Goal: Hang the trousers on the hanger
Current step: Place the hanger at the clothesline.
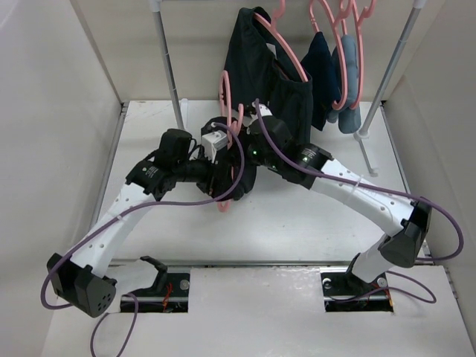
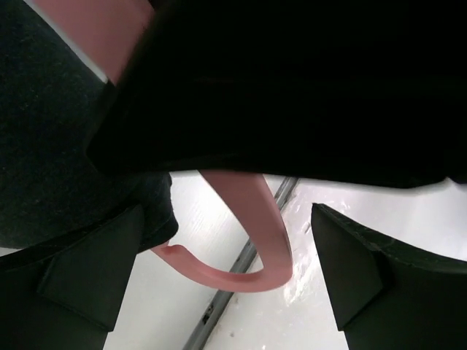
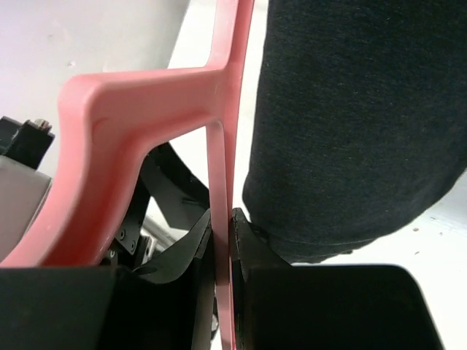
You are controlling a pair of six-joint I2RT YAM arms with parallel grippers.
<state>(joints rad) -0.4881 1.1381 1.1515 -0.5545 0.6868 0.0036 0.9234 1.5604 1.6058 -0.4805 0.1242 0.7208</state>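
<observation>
— Where are the trousers?
— Over the middle of the white table. From above, the left arm and the right arm cover most of them. I only see a dark lump there. I cannot tell where the 2 legs go.
— And up close?
— Dark grey cloth hangs just beside the pink hanger. The edges of the cloth are cut off.
— Which way does the hanger lie?
— From above, its long way runs from far to near. Its near end is rounded, with the table behind it.
— What about the right gripper?
— It pinches a thin pink bar of the hanger, with the jaws almost together.
— And the left gripper?
— It is wide apart. 1 finger sits on each side of the hanger's rounded end, not touching it.
</observation>
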